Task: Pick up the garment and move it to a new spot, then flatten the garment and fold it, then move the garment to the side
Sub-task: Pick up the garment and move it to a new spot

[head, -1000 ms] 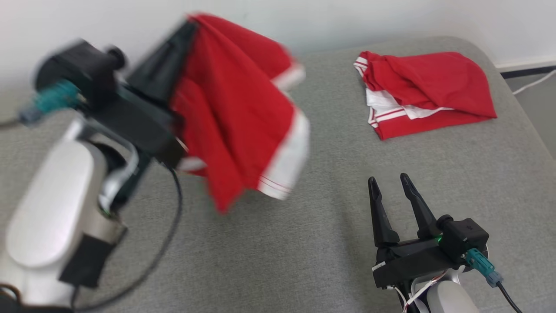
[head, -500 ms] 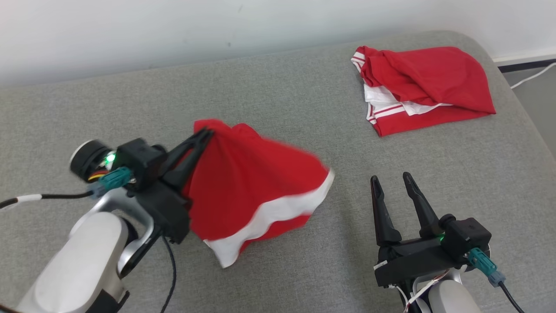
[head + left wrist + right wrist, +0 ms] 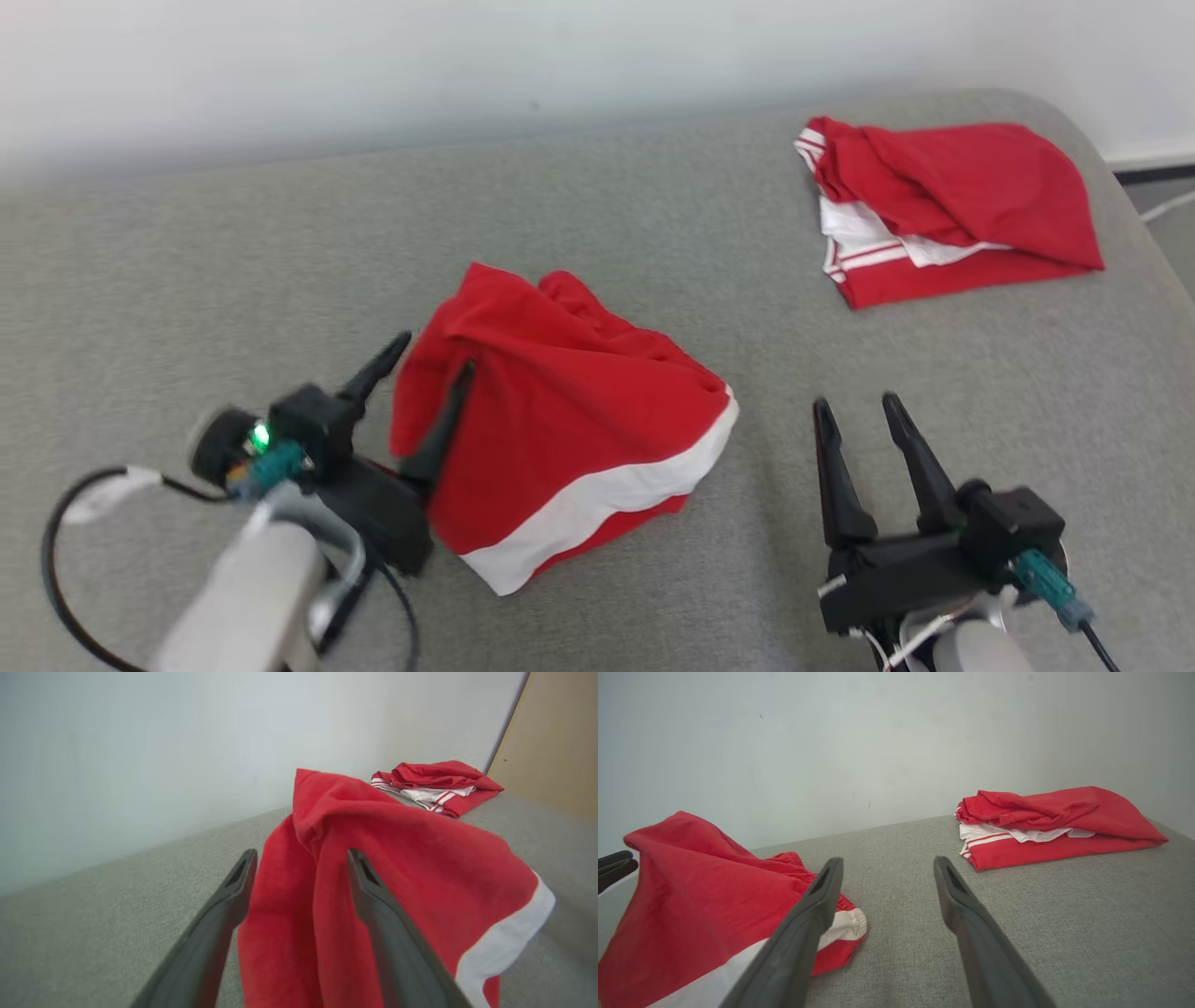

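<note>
A grey fabric-covered worktop carries everything. Near its middle, towards the robot's left, the garment sits in a loose, peaked heap. It is plain red cloth in soft folds, with a broad white band curving along its lower right edge and a strip of red below that. Well apart from it, at the far right corner, a second red garment lies folded flat, with white layers and red-and-white stripes showing at its left edge. The left hand is at the heap's left side, fingers spread wide and gripping nothing. One finger lies against the red cloth, and in the left wrist view a fold hangs slack between the two. The right hand is spread just as wide and empty, near the heap's right side and clear of the cloth.
</note>
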Robot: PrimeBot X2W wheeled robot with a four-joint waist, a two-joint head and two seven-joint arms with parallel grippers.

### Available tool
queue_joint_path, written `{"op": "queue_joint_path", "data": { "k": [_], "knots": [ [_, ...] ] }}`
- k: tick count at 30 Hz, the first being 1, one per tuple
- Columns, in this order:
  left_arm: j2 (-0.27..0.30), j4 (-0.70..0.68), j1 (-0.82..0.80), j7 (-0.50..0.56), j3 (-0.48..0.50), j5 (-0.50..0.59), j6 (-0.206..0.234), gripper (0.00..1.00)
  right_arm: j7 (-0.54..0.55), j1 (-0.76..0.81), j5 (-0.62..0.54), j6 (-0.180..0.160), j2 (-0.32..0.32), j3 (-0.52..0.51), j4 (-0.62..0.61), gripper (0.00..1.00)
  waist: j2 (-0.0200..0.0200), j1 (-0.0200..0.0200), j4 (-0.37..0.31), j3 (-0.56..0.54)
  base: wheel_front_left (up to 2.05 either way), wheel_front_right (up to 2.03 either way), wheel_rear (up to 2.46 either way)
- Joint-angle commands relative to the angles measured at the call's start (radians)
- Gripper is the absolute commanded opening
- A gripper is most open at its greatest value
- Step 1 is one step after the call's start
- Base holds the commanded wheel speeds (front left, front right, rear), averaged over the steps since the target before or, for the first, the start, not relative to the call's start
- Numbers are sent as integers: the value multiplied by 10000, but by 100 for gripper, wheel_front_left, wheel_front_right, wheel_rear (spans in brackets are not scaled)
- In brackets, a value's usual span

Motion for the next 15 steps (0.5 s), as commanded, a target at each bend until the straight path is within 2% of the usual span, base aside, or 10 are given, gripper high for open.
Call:
{"op": "queue_joint_path", "data": {
  "k": [1, 9, 15],
  "knots": [
    [-107, 37, 217, -99, 11, -26, 52, 100, -9, 101, -25, -8, 0, -24, 17, 100, -1, 0, 276, -260, 0, 0, 0],
    [-687, -672, 1594, -439, 183, -444, 757, 100, -9, 350, -101, -8, 0, -266, -7, 100, -1, 0, 830, -649, 0, 0, 0],
    [-741, -1308, 2543, -464, 103, -643, 919, 100, -9, 383, -89, -8, 0, -354, -86, 100, -1, 0, 1052, -596, 0, 0, 0]
  ]
}}
